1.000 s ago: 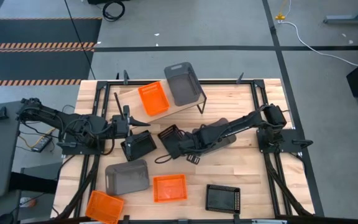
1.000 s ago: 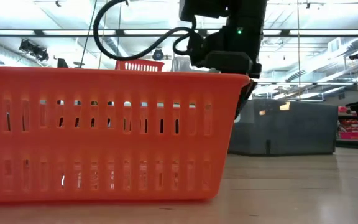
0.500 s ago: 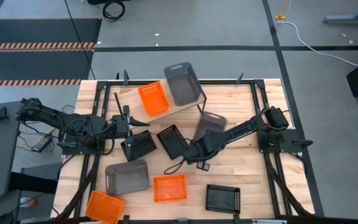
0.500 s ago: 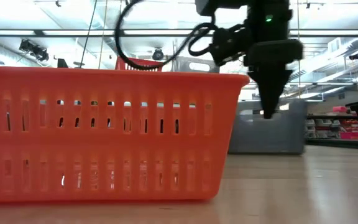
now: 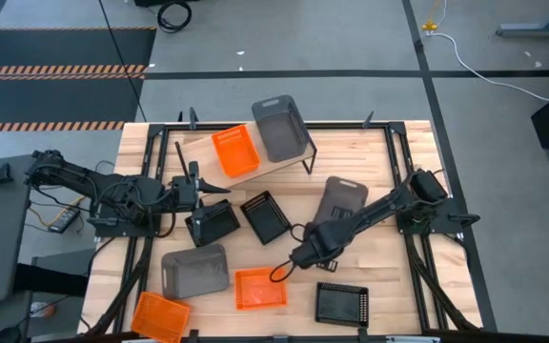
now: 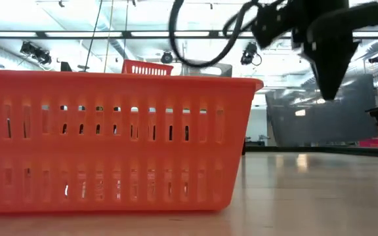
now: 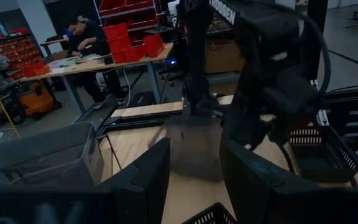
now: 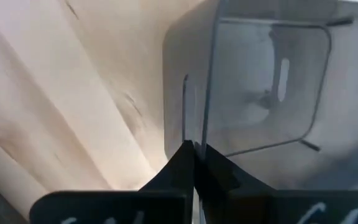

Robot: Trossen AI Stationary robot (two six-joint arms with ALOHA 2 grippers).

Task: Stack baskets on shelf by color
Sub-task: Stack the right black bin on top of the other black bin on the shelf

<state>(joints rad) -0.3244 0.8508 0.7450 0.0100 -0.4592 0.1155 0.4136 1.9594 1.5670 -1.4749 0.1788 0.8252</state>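
On the shelf [image 5: 284, 164] at the table's far side stand an orange basket [image 5: 234, 152] and a dark-grey bin [image 5: 282, 127]. My right gripper [image 5: 320, 233], right of the table's middle, points steeply down and is shut on another dark-grey bin [image 5: 343, 198]; the low view shows this gripper [image 6: 331, 92] in front of that bin [image 6: 307, 121]. My left gripper [image 5: 219, 191] waits open and level above a black basket [image 5: 213, 224]; nothing is between its fingers [image 7: 142, 180]. My right gripper pinches a side wall of the grey bin at its rim [image 8: 194, 127], one finger inside the bin and one outside. The fingers come from above, pointing steeply down. The bin sits tilted in the hold; whether its lower end touches the table I cannot tell.
A second black basket [image 5: 266, 216] lies mid-table. Toward the near edge sit a grey bin [image 5: 194, 270], two orange baskets [image 5: 259, 288] [image 5: 160, 315] and a black basket [image 5: 341, 304]. The nearer orange basket [image 6: 110, 141] fills the low view's left. A person sits at a far desk [image 7: 89, 37].
My right gripper has gone toward the table's right and near edges and risen a little, tipping more steeply down. The grey bin has come out from under the arm, turned about and shifted toward the right.
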